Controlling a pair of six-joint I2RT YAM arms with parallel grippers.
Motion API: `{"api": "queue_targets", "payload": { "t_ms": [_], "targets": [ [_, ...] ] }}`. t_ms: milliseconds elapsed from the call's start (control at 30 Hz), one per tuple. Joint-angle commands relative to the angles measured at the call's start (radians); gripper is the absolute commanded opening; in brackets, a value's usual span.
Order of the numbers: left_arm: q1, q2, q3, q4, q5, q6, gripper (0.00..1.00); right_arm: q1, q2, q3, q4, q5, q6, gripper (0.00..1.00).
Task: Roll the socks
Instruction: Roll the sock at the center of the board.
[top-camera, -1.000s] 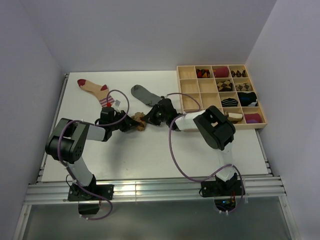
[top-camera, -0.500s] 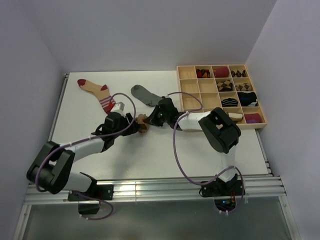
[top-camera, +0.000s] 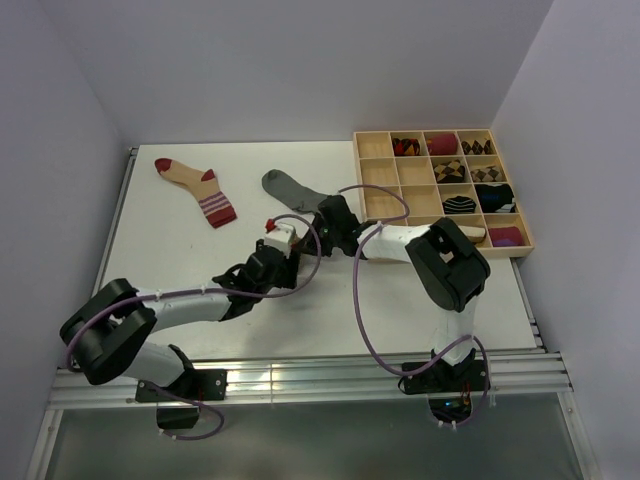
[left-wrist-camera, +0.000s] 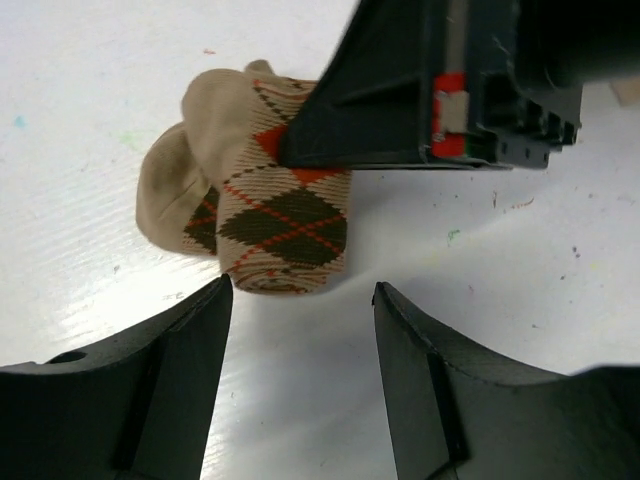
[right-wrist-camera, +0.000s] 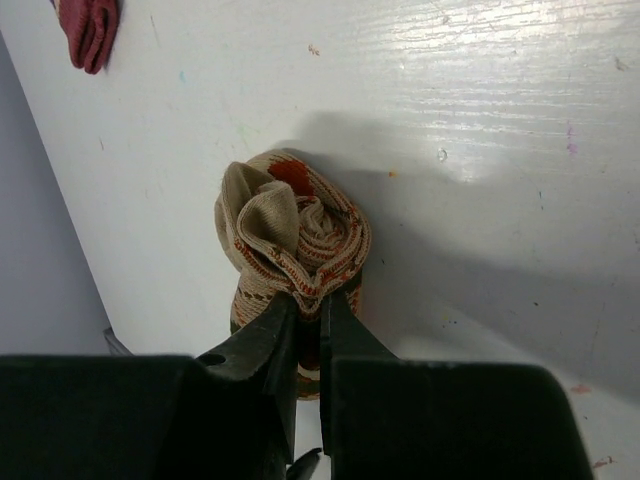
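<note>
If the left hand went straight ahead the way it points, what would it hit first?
Most likely the rolled argyle sock, just ahead of the open left hand; the right hand pinches it.

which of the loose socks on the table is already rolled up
The brown argyle sock, bunched into a roll and pinched by the right claw; the grey sock and the beige red-toed sock lie flat and untouched.

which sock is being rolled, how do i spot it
Look left of the wooden tray, mid-table. There the right tool pinches the argyle sock, a tan roll with red and dark diamonds; the grey sock and beige sock lie flat.
</note>
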Motion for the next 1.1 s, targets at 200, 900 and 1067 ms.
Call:
{"api": "queue_targets", "payload": {
  "t_ms": [200,900,1067],
  "targets": [
    [-0.074,0.088,0.091,0.094,-0.132,0.177,0.62,0.001,-0.039,-0.001,-0.080,-0.012,-0.027,0.00],
    [-0.077,0.300,0.130,0.091,-0.122,0.156,0.06,0.012,-0.036,0.032,-0.107,-0.058,-0.025,0.00],
    [-0.045,0.262,0.119,0.070,-0.063,0.092,0.01,0.012,-0.064,0.009,-0.069,-0.065,-0.011,0.03]
  ]
}}
